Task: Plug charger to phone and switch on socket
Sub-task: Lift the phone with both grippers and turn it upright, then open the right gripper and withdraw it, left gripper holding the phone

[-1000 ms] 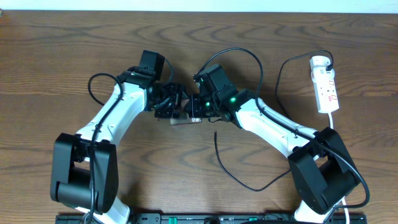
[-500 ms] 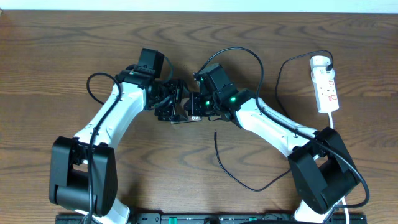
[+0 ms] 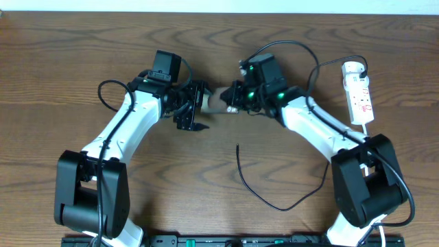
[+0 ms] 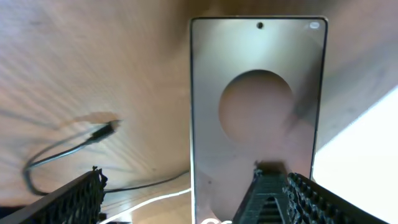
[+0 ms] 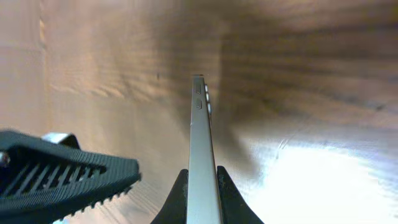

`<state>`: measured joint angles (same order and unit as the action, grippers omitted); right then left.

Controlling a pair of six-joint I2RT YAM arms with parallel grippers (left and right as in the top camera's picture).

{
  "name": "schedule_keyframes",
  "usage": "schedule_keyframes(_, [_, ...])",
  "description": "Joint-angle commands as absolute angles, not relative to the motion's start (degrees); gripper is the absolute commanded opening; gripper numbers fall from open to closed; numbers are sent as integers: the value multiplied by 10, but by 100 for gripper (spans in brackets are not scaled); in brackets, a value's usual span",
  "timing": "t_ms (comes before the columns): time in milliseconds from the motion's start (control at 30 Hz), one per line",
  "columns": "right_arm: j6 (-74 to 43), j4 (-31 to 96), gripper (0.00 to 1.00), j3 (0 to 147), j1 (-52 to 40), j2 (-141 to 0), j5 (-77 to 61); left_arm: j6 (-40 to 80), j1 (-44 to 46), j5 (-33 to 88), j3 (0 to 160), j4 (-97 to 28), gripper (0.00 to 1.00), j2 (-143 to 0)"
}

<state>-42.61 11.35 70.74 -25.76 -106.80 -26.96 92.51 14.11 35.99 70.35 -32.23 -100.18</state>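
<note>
Right hand (image 5: 202, 186) pinches the flat grey-bronze phone (image 5: 200, 143) on edge. Left hand (image 3: 195, 113) gapes wide, empty, just beside it. The thin black charger cable (image 3: 260, 195) lies loose on the tabletop (image 3: 103, 41) below both hands. The phone isn't plugged in yet. The narrow white power strip (image 3: 359, 92) sits well beyond the right hand, likely unswitched.

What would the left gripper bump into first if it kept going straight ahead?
Probably the phone, held by the right gripper right in front of the open left gripper. Depth is hard to judge.
</note>
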Motion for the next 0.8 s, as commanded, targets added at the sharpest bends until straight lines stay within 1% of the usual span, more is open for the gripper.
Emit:
schedule_keyframes(0, [-495,84,1,737,-235,-1069,-324,910,140,369,711,-288,91,-994])
schedule_keyframes(200, [-668,4,1,740,-199,-1069,-352,881,135,382,711,-175,91,-994])
schedule_keyframes(400, [-791,-118,1,740,-187,-1069,-362,860,124,386,711,-36,91,-994])
schedule_keyframes(600, [-879,-225,1,740,-190,-1069,-366,825,122,385,711,118,91,-994])
schedule_keyframes(767, [-919,-267,1,740,-192,-1069,-366,821,122,386,711,231,91,-994])
